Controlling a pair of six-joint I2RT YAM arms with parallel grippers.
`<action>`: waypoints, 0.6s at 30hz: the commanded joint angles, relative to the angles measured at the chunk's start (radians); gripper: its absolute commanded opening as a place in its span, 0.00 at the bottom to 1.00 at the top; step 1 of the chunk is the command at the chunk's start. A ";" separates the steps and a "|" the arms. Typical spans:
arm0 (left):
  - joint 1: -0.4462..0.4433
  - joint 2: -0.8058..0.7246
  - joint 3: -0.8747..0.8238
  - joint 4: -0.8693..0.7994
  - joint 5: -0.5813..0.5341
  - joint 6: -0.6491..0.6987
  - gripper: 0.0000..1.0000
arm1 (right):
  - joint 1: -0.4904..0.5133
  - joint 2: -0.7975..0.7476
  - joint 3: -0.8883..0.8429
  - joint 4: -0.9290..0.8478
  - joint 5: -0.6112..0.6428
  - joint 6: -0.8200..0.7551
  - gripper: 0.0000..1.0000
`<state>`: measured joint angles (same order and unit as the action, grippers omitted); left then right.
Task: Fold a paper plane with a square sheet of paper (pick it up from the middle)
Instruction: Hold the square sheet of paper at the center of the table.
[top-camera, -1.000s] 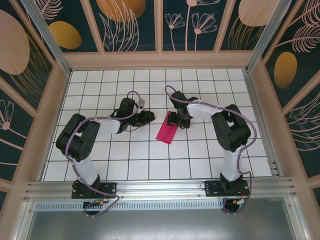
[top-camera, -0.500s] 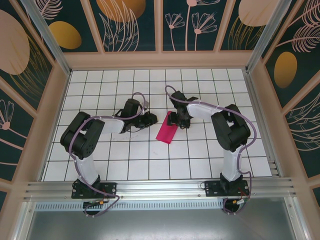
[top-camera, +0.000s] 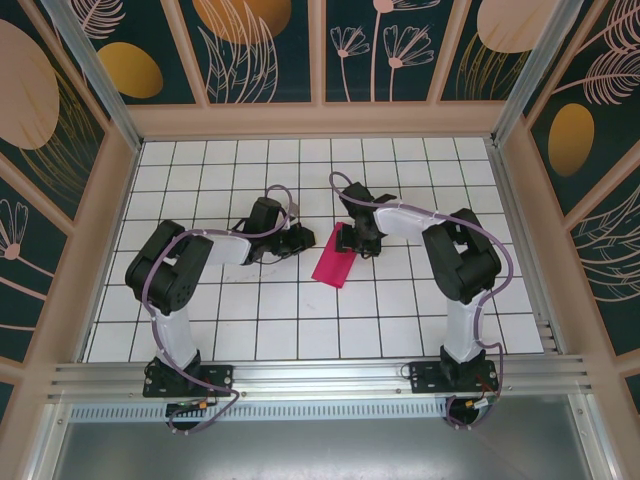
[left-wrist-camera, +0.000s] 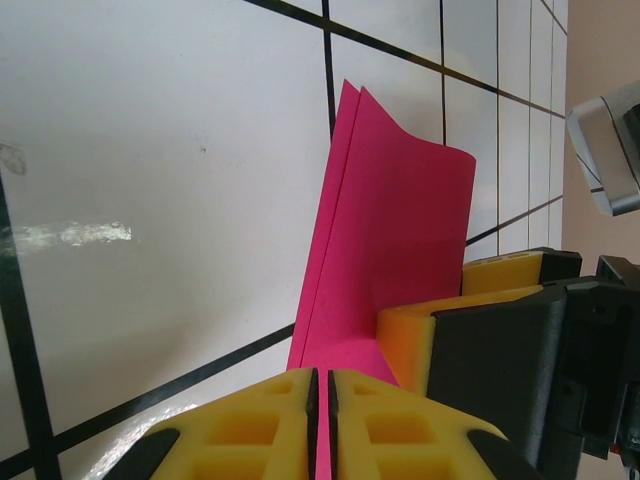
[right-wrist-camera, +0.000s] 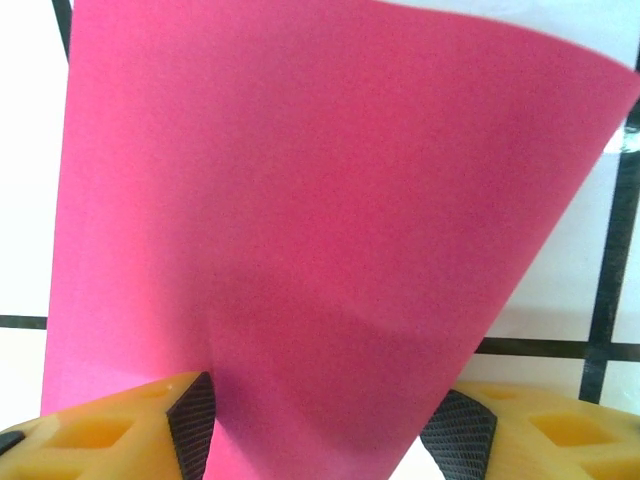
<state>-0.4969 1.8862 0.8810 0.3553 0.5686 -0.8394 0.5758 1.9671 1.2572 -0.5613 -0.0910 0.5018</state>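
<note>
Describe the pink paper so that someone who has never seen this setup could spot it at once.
On the white gridded table, look near the middle, between the left gripper and the right gripper. There is a magenta-pink sheet of paper, doubled over into a narrow slanted strip. It is the only pink thing on the white tiles.

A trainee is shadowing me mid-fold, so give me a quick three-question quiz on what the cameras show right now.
1. True or false: the pink sheet of paper lies flat as a single unfolded layer.
2. The left gripper is: A) wide open, B) nearly shut, just short of the sheet, C) gripping the right arm.
3. Fill in: the right gripper has its fingers ___, one on each side of the sheet.
Key: 1 false, the left wrist view shows two layers; 2 B; 3 open.
</note>
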 joint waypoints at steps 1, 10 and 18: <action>-0.005 0.017 0.024 -0.008 0.023 0.016 0.15 | 0.002 0.206 -0.086 0.068 -0.002 -0.025 0.66; -0.033 0.042 0.057 -0.040 0.045 0.046 0.13 | 0.001 0.230 -0.078 0.062 0.002 -0.014 0.69; -0.045 0.058 0.073 -0.051 0.049 0.047 0.10 | 0.002 0.238 -0.081 0.064 -0.003 -0.022 0.71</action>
<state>-0.5362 1.9278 0.9283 0.3256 0.5968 -0.8146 0.5770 1.9789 1.2743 -0.5758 -0.0990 0.5026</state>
